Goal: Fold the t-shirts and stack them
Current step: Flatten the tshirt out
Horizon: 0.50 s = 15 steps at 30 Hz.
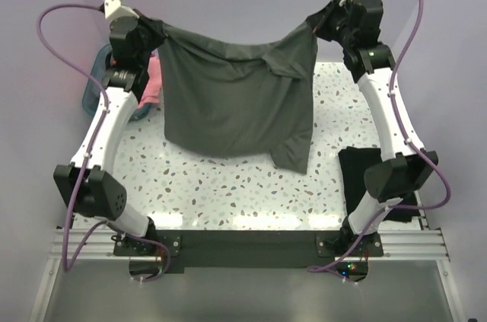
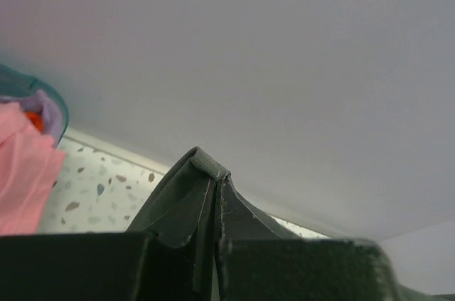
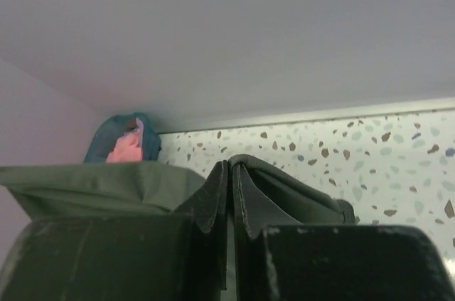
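Observation:
A dark olive-grey t-shirt (image 1: 236,101) hangs spread between my two grippers above the far half of the table. My left gripper (image 1: 156,33) is shut on its upper left corner; the pinched hem (image 2: 207,164) shows over the fingertips. My right gripper (image 1: 316,25) is shut on its upper right corner, with cloth (image 3: 298,183) folded over the fingertips. The shirt's lower edge hangs just above or on the table; I cannot tell which. A black t-shirt (image 1: 364,177) lies folded at the right, partly under my right arm. A salmon-pink t-shirt (image 1: 152,82) hangs from the basket at the left.
A teal plastic basket (image 1: 93,86) stands at the far left behind my left arm; it also shows in the left wrist view (image 2: 28,87) and the right wrist view (image 3: 99,141). Purple walls close in the terrazzo table (image 1: 228,192) at the back and sides.

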Each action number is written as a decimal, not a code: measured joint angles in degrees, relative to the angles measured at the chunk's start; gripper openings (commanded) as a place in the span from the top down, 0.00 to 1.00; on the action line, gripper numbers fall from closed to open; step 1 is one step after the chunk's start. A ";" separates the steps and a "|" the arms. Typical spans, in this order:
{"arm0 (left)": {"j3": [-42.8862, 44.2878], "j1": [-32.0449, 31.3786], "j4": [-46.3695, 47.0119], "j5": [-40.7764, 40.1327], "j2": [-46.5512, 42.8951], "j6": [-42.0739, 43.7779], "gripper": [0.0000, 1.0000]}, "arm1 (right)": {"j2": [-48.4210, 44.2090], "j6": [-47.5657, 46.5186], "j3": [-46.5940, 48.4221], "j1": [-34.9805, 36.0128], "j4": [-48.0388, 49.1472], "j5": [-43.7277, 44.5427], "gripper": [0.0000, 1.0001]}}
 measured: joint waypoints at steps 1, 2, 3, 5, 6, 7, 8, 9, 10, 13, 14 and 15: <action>3.02 0.57 0.50 1.31 2.93 0.07 1.00 | 2.10 -0.17 3.23 -0.22 0.07 -0.57 1.00; 5.77 1.14 0.94 2.47 5.18 0.09 1.00 | 3.28 -0.28 5.55 -0.37 0.07 -0.76 1.00; 8.46 1.73 1.09 3.45 6.93 0.09 1.00 | 4.44 -0.35 8.33 -0.79 -0.07 -1.01 1.00; 12.37 2.84 1.18 5.07 8.74 0.11 1.00 | 5.66 -0.35 13.35 -1.64 -0.02 -1.40 1.00; 13.79 3.43 1.42 5.77 9.03 0.13 1.00 | 5.68 -0.35 14.49 -2.47 0.09 -1.55 1.00; 14.64 4.17 1.77 6.40 9.01 0.13 1.00 | 5.40 -0.33 15.10 -3.06 0.50 -1.73 1.00; 14.86 4.72 2.49 6.93 8.68 0.13 1.00 | 4.79 -0.33 14.95 -3.61 1.20 -1.79 1.00; 14.69 5.35 3.23 7.37 8.09 0.11 1.00 | 3.67 -0.22 13.68 -4.15 2.03 -1.86 1.00; 13.57 5.95 4.13 7.85 7.21 0.09 1.00 | 2.29 0.00 11.47 -4.61 2.73 -1.90 1.00; 6.08 7.04 6.40 8.79 3.10 0.00 1.00 | -2.62 0.92 0.79 -5.40 5.09 -2.03 1.00; 1.55 7.13 7.30 9.03 1.05 -0.11 1.00 | -4.42 1.38 -4.24 -5.46 6.08 -2.16 1.00; -1.51 7.17 7.32 9.11 -0.26 -0.20 1.00 | -5.70 1.70 -8.15 -5.49 6.21 -2.19 1.00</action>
